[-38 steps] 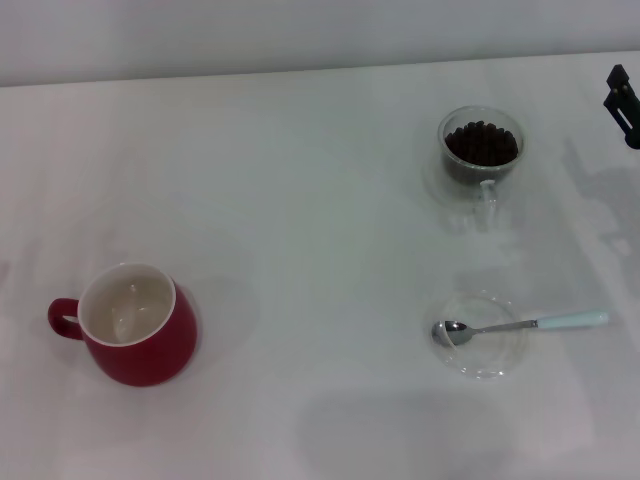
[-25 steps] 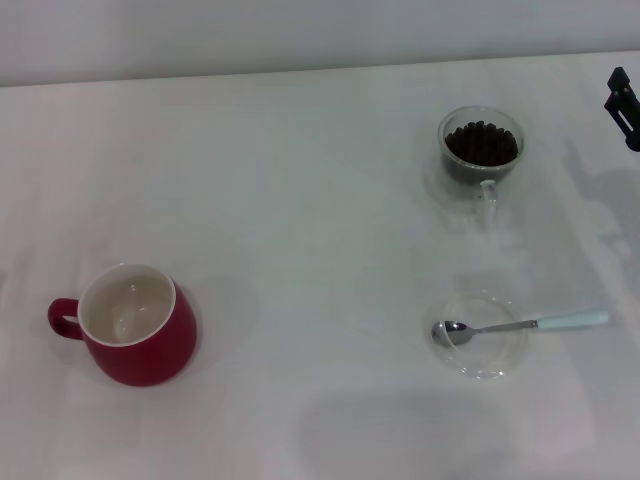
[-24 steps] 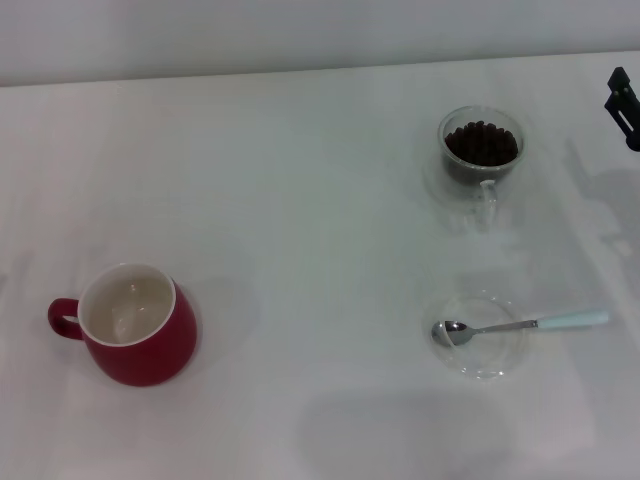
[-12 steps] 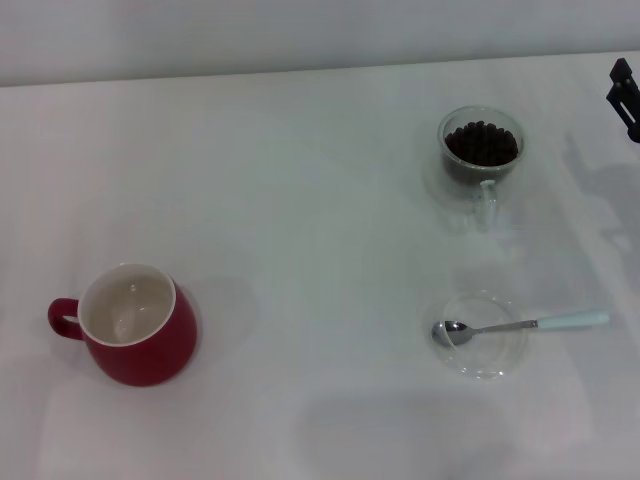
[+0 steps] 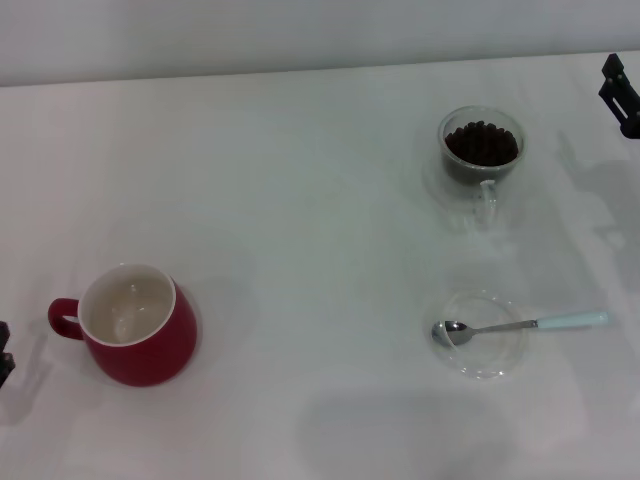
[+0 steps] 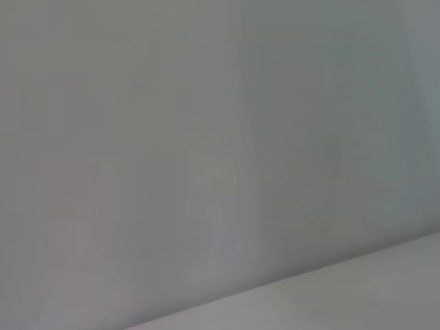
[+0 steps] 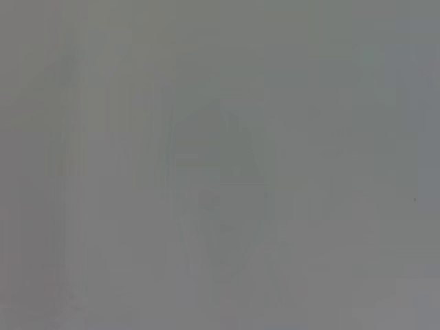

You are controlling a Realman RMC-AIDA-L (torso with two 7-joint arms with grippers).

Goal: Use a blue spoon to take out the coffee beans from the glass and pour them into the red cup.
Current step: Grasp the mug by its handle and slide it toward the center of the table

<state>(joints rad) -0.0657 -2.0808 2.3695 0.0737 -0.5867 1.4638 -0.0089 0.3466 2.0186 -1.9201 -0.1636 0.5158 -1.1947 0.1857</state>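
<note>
The blue spoon (image 5: 525, 324) lies with its metal bowl on a flat clear saucer (image 5: 482, 335) at the front right, its pale handle pointing right. The glass (image 5: 481, 157) stands behind it, holding a heap of coffee beans (image 5: 481, 142). The red cup (image 5: 133, 324) stands upright at the front left, its white inside showing no beans. My right gripper (image 5: 622, 95) shows only as a dark tip at the right edge, to the right of the glass. My left gripper (image 5: 4, 357) shows as a dark sliver at the left edge, left of the red cup. Both wrist views show only blank grey surface.
The white table (image 5: 300, 200) runs back to a pale wall along the top of the head view. A stretch of bare table lies between the red cup and the glass.
My right gripper's tip has drifted slightly up along the right edge. My left gripper's tip has come into view at the left edge beside the red cup. The objects have not moved.
</note>
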